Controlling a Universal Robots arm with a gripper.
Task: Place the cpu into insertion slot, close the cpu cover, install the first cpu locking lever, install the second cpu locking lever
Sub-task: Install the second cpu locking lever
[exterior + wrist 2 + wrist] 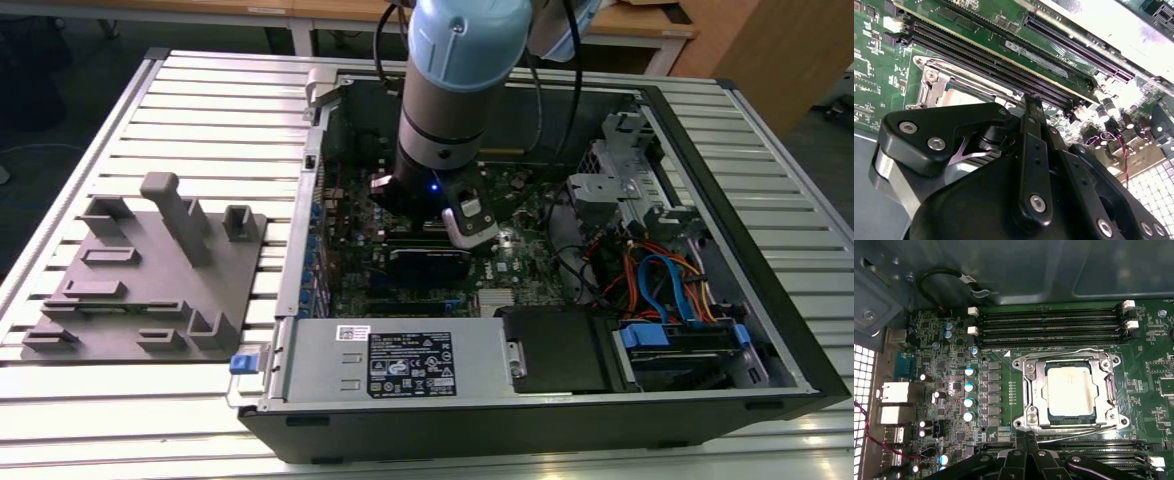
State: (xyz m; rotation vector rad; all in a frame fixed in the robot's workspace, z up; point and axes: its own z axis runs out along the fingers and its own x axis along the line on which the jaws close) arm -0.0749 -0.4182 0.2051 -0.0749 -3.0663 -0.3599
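One arm is working deep inside an open computer case (pixel 787 330) in the exterior view, its gripper (pixel 470 228) hanging low over the green board, and the fingers are closed. Moving to the second wrist view, black linkage is looming up front while the cpu cover (pixel 934 82) is peeking out behind it. Over in the first wrist view, the cpu (pixel 1070 390) is sitting in the insertion slot (pixel 1029 412) with the cover lying down around it and wire levers running along the frame edges. My worry: a lever slipping its hook would leave the cover unclamped. A white label on the power unit is showing print, which I'm leaving unread.
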